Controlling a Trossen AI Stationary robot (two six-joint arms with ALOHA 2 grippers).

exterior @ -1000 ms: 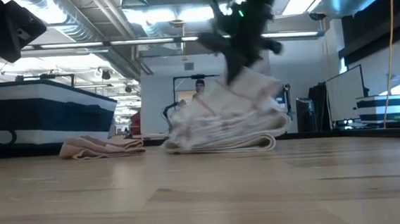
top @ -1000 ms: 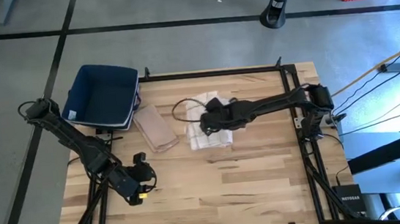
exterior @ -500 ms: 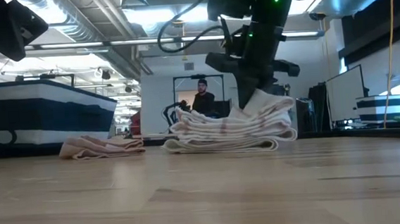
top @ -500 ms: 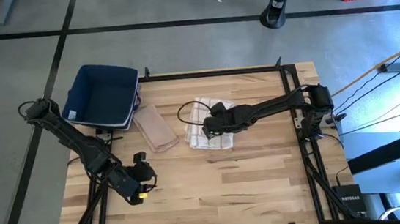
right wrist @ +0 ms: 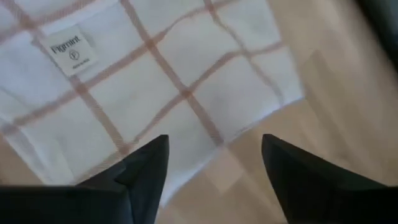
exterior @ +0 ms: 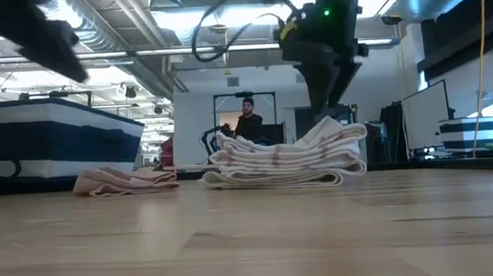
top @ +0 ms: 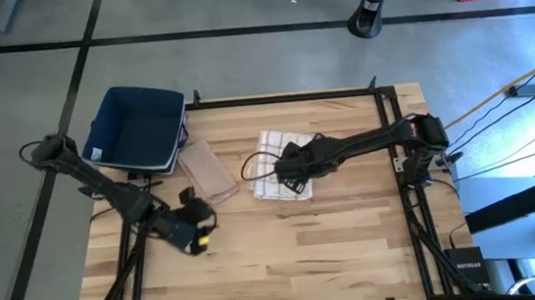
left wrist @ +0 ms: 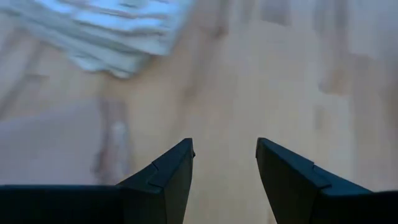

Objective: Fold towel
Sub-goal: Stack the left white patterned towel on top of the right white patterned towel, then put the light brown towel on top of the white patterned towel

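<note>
The towel (top: pixel 281 164), white with thin red checks, lies folded in a thick stack on the table's middle; it also shows in the low view (exterior: pixel 283 161) and, with its label up, in the right wrist view (right wrist: pixel 155 81). My right gripper (right wrist: pixel 214 140) hangs open just above the stack's right end (exterior: pixel 342 136), pointing steeply down, and touches nothing. My left gripper (top: pixel 198 216) stands open over bare wood (left wrist: pixel 224 146) toward the table's near left, with the towel (left wrist: pixel 112 31) farther off in its view.
A folded pink cloth (top: pixel 208 170) lies left of the towel. A dark blue bin (top: pixel 137 128) stands at the table's far left corner. Bare wood stretches along the near side (top: pixel 336 252). A person (exterior: pixel 247 119) stands in the room beyond.
My right gripper has lowered the towel's lifted upper layer onto the stack, moved a little toward the table's right edge, then opened and let go. The towel now lies flat and folded. My left gripper has swung toward the table's middle.
</note>
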